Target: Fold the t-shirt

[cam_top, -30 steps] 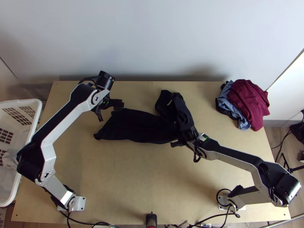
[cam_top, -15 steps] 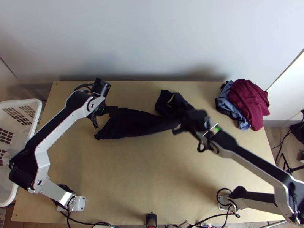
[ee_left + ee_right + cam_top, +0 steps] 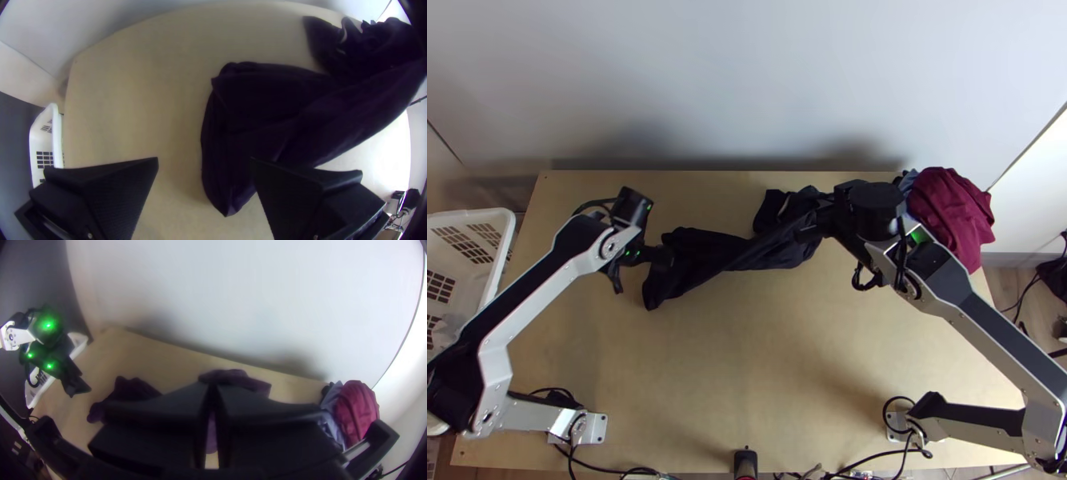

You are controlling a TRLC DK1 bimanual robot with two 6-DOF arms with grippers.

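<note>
The dark t-shirt lies in the middle of the frame and a little left of it in the top view, bunched and twisted on the light wooden worktop. The right end effector, right of centre in the upper half, has its fingers together, clamped on a part of the t-shirt; which part I cannot tell. From there a taut band of cloth slants toward the lower left, down to the t-shirt's left end, while a looser, crumpled portion lies behind the grip, toward the top of the frame. In the right wrist view, cloth shows beyond and between the closed fingers of the right end effector.

The left end effector is left of centre, at the t-shirt's left end, its two fingers wide apart. In the left wrist view, one finger overlaps the edge of the cloth and the other is over bare wood; whether either touches the t-shirt I cannot tell.

A maroon garment lies in a heap at the upper right, and a white basket stands at the left edge.
</note>
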